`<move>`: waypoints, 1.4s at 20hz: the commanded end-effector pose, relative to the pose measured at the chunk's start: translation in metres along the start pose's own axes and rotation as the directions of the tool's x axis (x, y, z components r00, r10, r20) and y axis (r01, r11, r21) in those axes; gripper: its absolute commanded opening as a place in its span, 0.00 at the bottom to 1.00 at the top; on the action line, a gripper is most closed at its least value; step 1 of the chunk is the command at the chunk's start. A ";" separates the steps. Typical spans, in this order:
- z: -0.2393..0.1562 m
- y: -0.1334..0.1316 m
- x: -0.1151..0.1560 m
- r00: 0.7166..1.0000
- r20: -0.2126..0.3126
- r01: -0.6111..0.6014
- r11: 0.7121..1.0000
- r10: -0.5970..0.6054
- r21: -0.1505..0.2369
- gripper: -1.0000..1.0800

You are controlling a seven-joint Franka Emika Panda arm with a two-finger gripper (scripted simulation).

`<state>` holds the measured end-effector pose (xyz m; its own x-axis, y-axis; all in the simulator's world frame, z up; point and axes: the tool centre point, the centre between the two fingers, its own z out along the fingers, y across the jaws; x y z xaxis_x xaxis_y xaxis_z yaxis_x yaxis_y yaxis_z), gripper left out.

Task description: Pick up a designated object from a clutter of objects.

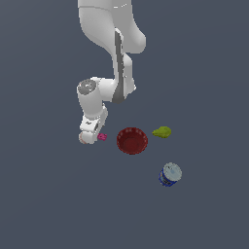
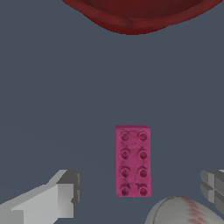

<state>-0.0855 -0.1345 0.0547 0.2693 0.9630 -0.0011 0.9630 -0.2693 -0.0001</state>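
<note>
Five small items are seen: one pink block [image 2: 133, 161], framed by the spread gripper [image 2: 142, 192], one white ball [image 2: 183, 212], one bowl [image 1: 132, 140], one pear shape [image 1: 162, 132], one blue can [image 1: 170, 174].

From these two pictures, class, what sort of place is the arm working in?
Probably a simulated test scene, not a real room: a flat, featureless grey floor, evenly rendered objects like the pink studded block and red bowl, and no walls or furniture.

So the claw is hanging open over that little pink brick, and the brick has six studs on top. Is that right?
Not quite. The wrist view shows eight studs on the pink brick, in two rows of four. The rest holds: the gripper is open, with one finger on each side of the brick.
</note>
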 end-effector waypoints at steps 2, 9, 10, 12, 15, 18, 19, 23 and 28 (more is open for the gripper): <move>0.012 -0.001 0.000 1.000 0.000 0.002 1.000 -0.002 0.001 0.96; 0.039 -0.001 0.000 1.000 0.000 0.004 1.000 -0.004 0.001 0.96; 0.041 -0.001 0.000 1.000 0.000 0.005 1.000 -0.005 0.001 0.96; 0.043 -0.001 0.000 1.000 0.000 0.005 1.000 -0.005 0.001 0.96; 0.043 -0.001 0.000 1.000 0.000 0.005 1.000 -0.005 0.001 0.00; 0.043 -0.001 0.000 1.000 0.000 0.005 1.000 -0.005 0.001 0.00; 0.043 -0.001 0.000 1.000 0.000 0.005 1.000 -0.005 0.001 0.00; 0.043 -0.001 0.000 1.000 0.000 0.005 1.000 -0.005 0.001 0.00; 0.039 -0.001 0.000 1.000 0.000 0.005 1.000 -0.005 0.000 0.00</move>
<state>-0.0865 -0.1341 0.0139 0.2643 0.9645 -0.0008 0.9645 -0.2643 -0.0006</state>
